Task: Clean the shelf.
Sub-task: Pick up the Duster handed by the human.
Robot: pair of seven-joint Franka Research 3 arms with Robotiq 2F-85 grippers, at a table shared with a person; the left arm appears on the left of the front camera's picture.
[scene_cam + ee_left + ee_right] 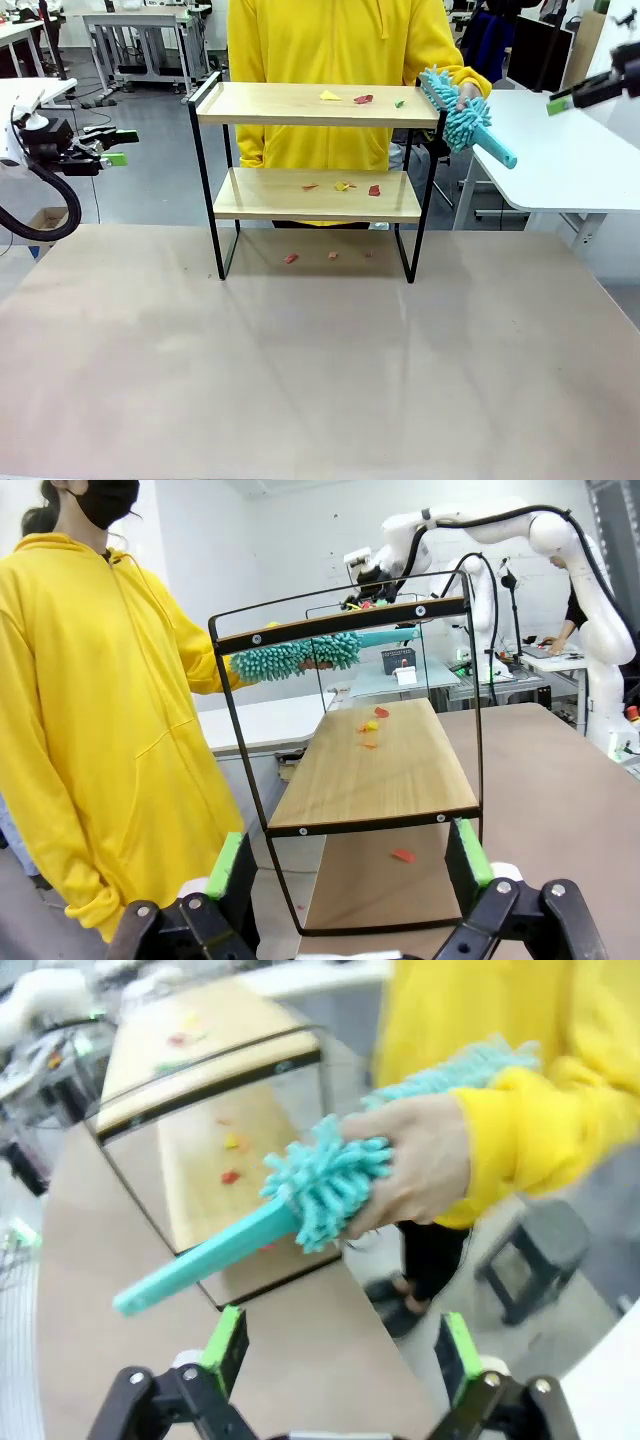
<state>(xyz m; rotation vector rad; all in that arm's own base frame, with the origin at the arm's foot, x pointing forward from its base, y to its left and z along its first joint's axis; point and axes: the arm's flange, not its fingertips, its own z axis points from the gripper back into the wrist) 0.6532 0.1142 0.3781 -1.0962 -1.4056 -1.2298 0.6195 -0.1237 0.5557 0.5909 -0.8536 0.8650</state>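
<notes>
Now handover: person's hand [415, 1155] offers duster [325, 1185] beside shelf [270, 103]; left gripper [349, 860], right gripper [342, 1345] wide open, empty; next, right takes handle [200, 1258].

Bright even light, blurred right wrist view

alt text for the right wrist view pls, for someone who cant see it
A person's hand in a yellow sleeve holds a teal fluffy duster by its head, handle angled down to the picture's left, beyond the open right gripper at the bottom edge. Behind stands the two-tier shelf, small coloured scraps lying on its wooden boards.
</notes>
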